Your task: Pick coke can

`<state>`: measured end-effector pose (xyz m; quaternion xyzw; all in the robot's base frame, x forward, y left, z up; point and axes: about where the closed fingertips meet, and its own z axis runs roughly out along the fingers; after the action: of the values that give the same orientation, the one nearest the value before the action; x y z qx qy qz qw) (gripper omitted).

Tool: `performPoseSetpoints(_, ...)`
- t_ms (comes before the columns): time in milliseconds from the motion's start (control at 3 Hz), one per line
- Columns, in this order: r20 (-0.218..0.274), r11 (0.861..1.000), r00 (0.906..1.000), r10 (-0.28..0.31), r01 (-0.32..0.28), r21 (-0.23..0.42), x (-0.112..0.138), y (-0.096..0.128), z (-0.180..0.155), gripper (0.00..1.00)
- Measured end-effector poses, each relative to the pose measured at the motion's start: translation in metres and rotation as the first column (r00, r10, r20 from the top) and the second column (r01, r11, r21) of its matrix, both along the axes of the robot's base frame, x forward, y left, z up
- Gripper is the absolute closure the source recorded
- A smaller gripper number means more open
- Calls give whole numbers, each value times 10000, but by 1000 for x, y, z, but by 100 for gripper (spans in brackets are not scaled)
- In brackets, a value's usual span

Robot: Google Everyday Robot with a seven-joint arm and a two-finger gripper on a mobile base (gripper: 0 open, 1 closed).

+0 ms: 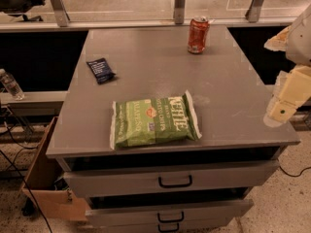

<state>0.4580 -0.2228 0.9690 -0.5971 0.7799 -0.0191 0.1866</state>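
Tabletop bears one coke can, one chip bag; one gripper hangs right, grip empty.

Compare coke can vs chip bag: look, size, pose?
The coke can is red, the chip bag green. The can is far smaller than the bag. The can stands upright; the bag lies flat. Both sit on the cabinet top; the gripper hangs beside its right edge, touching neither.
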Motion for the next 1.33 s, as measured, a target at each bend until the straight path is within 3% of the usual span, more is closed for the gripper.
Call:
performPoseSetpoints(333,490,9937,9988,-45,-10,1116,42,-11,-15,0)
performPoseSetpoints(667,1153,9701,9933,-91,-192,2418,98,-12,-28,0)
performPoseSetpoints(1000,2031,9248,9789,-239,-556,3764,160,-5,-32,0)
performPoseSetpoints(1333,3104,8894,9489,-568,-932,4476,222,0,-8,0)
